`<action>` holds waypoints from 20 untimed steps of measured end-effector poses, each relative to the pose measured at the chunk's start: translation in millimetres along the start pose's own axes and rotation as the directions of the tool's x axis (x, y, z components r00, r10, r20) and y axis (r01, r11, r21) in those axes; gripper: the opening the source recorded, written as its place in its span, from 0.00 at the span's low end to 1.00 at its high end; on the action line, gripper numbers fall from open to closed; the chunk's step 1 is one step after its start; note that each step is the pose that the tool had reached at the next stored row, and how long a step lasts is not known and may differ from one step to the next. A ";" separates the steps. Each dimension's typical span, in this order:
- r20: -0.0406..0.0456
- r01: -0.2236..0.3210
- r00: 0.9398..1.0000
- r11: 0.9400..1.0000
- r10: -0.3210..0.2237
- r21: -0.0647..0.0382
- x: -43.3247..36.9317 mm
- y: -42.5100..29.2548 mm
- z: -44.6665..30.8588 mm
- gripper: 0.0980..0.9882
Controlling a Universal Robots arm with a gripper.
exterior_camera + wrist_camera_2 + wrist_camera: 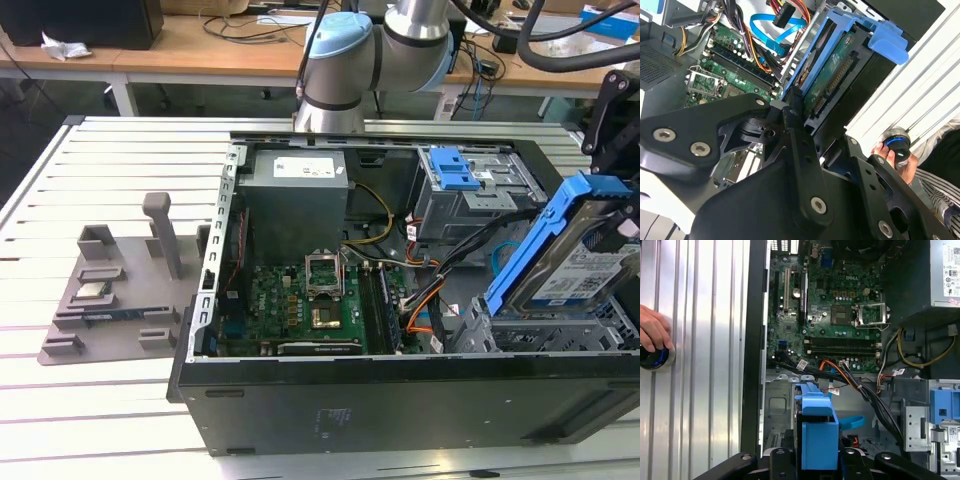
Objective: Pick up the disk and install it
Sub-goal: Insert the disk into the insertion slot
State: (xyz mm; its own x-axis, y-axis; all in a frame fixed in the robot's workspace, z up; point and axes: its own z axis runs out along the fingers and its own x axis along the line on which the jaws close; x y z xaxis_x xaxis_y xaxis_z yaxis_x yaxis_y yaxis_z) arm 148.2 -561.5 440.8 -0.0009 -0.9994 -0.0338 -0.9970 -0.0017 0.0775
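The disk [585, 272] is a silver drive with a white-and-blue label in a blue plastic bracket. It stands steeply tilted at the exterior view's right, its lower end at the grey metal bay [535, 335] in the front corner of the open computer case. My black gripper [612, 150] is shut on the bracket's upper end. In the second wrist view the disk's green circuit side [832, 75] faces the camera, and a finger [790, 117] presses against its edge. The first wrist view shows the blue bracket [817, 437] end-on between the two fingers.
Around the bay lie the motherboard [300, 300], bundled cables [440, 265], the power supply [295, 195] and a blue latch on a grey cage [455, 170]. A grey fixture [110, 300] with a small chip stands outside the case. A person's hand [652, 330] rests on a round button [652, 359].
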 end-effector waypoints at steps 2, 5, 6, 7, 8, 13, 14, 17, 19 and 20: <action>0.000 0.000 1.000 1.000 0.000 0.000 -0.1 -0.1 1.9 0.30; 0.000 0.000 1.000 1.000 0.000 0.000 -0.1 -0.3 3.9 0.30; 0.000 0.000 1.000 1.000 0.000 0.000 -0.1 -0.4 4.8 0.30; 0.000 0.000 1.000 1.000 0.000 0.000 -0.1 -0.5 5.7 0.30; 0.001 0.000 1.000 1.000 0.000 0.000 0.0 -0.6 7.4 0.30; 0.000 0.000 1.000 1.000 0.000 0.000 0.4 -1.4 17.5 0.30; 0.000 0.000 1.000 1.000 0.000 0.000 0.5 -1.7 21.6 0.30; 0.000 0.000 1.000 1.000 0.000 0.000 0.7 -2.3 29.3 0.30; 0.000 0.000 1.000 1.000 0.000 0.000 0.9 -2.6 33.3 0.30; 0.000 0.000 1.000 1.000 0.000 0.000 0.9 -2.7 35.0 0.30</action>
State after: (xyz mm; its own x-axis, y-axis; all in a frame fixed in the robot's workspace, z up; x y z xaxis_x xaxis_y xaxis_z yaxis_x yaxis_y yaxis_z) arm 148.2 -561.2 405.7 -0.0010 -0.9994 -0.0338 -0.9970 -0.0017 0.0774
